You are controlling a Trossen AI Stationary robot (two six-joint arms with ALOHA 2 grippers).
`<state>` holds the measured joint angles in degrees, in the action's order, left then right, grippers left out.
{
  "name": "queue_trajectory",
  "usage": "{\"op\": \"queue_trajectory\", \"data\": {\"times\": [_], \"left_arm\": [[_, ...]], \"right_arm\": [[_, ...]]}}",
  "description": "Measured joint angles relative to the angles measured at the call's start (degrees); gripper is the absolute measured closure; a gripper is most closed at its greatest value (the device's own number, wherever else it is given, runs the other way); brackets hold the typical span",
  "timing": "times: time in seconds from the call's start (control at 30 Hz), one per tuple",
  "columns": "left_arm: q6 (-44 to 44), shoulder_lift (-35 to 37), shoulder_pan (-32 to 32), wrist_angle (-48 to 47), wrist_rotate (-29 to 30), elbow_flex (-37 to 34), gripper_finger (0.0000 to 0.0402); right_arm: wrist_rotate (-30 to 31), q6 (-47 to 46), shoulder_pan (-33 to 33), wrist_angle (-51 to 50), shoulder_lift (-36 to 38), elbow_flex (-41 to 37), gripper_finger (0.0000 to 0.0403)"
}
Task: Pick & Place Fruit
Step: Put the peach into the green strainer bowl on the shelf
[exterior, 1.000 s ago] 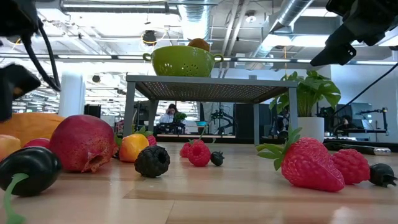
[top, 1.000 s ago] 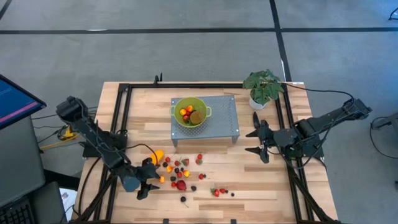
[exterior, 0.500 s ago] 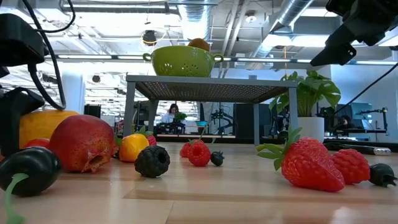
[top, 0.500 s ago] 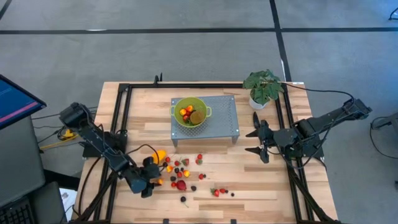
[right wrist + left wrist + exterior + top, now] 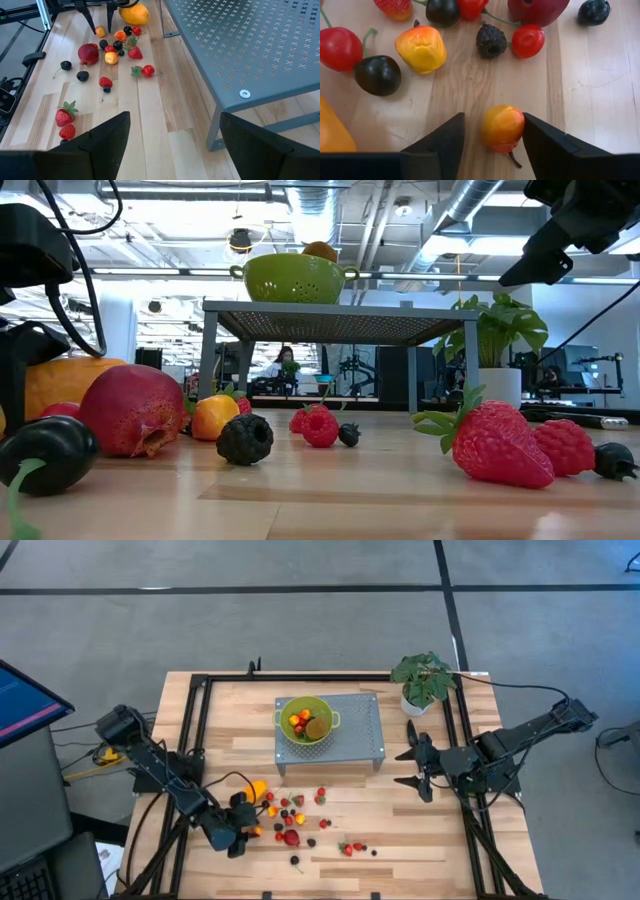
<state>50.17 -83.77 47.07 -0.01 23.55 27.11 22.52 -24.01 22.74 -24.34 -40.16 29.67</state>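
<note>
A pale wooden table [image 5: 400, 840] with a black frame stands on a grey floor; across it, an open workshop with ceiling pipes and strip lights, where a person [image 5: 287, 366] sits far behind. At the left edge, the left gripper [image 5: 492, 136] is down on the table among the scattered fruit [image 5: 292, 820], its fingers [image 5: 440, 145] narrowly set around a small orange-yellow fruit [image 5: 502, 127], one finger touching it. A long orange fruit [image 5: 255, 790] lies just beside. In the middle, a green colander [image 5: 305, 720] holding more fruit sits on a grey perforated stand [image 5: 355, 730]. To the right, a potted plant [image 5: 423, 678], and the right gripper [image 5: 410, 768] hovers with jaws wide, empty. Since a second ago the left gripper has dropped onto the fruit and narrowed; the right arm has not moved.
</note>
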Motion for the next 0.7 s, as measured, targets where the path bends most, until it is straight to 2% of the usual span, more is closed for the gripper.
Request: {"op": "queue_trajectory", "data": {"times": [0.23, 0.37, 0.57, 0.7], "left_arm": [[0.0, 0.0, 0.0, 0.2, -0.2, 0.0, 0.0278], [0.3, 1.0, 0.0, 1.4, -2.8, 0.0, 0.0305], [-0.1, 8.6, -2.0, 4.4, -2.6, 0.0, 0.0304], [-3.3, 16.2, -4.2, 5.1, 1.3, 0.0, 0.0301]], "right_arm": [[0.0, 0.0, 0.0, 0.0, 0.0, 0.0, 0.0101], [0.0, 0.0, 0.0, 0.0, 0.0, 0.0, 0.0101], [0.0, 0.0, 0.0, 0.0, 0.0, 0.0, 0.0101], [0.0, 0.0, 0.0, 0.0, 0.0, 0.0, 0.0101]]}}
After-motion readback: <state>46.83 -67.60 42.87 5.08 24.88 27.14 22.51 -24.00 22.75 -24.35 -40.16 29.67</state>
